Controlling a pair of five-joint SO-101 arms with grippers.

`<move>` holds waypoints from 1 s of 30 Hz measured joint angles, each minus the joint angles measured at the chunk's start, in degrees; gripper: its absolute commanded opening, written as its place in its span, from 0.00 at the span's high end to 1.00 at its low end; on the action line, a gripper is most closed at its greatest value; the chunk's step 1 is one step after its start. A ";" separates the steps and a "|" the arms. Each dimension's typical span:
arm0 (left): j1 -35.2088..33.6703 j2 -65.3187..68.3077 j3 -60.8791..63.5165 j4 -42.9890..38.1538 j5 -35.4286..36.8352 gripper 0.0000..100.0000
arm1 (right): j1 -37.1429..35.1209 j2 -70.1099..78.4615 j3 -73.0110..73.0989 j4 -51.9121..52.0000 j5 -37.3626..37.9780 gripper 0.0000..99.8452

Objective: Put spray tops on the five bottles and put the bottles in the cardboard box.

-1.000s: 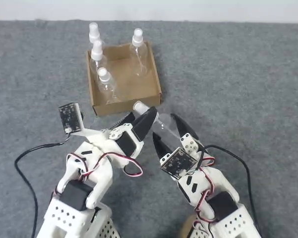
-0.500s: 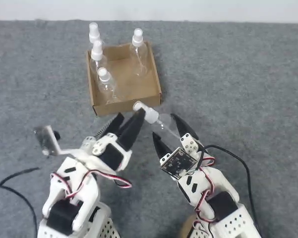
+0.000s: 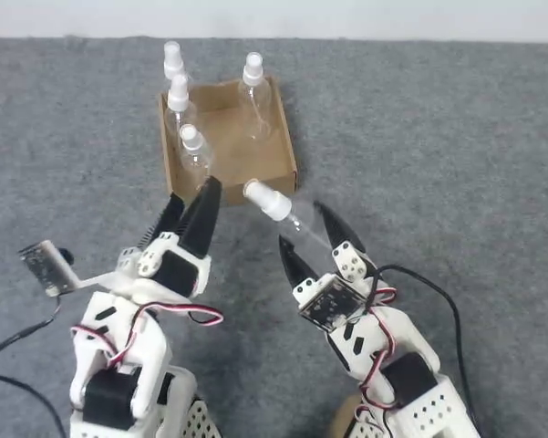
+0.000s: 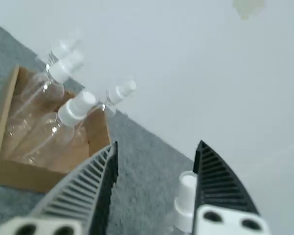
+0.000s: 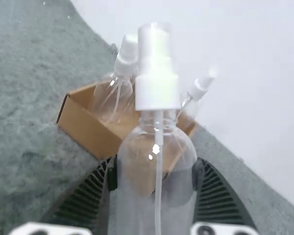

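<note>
Grey, carpet-like worktop (image 3: 456, 146) met a white wall (image 3: 365, 16). Five bottles (image 3: 193, 151) were there: three in one box (image 3: 232, 190), one behind it, one held by the right fingers (image 3: 333, 230); the left fingers (image 3: 206, 205) gaped wide.

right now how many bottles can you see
5 bottles: three stand in the box, one at its far corner, maybe just behind it, and one is in the right gripper.

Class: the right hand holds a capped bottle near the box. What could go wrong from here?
1. The bottle is clear, smooth and held tilted in the right hand; it may slip.
2. Lowering it into the cardboard box could topple the standing bottles there.
3. The open left hand sits at the box's front wall and might nudge it.
</note>
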 measured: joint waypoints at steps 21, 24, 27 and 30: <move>-1.05 0.00 10.29 -15.65 0.00 0.77 | -5.10 0.00 0.00 -2.55 -7.47 0.88; -0.97 0.00 11.43 -15.65 0.00 0.77 | -5.45 0.00 0.00 -2.55 -7.47 0.88; -0.26 0.00 11.87 -15.65 0.00 0.77 | -5.71 0.00 0.00 -2.55 -7.47 0.88; 1.58 0.00 11.87 -15.65 0.00 0.77 | -5.71 0.00 0.00 -2.55 -7.56 0.88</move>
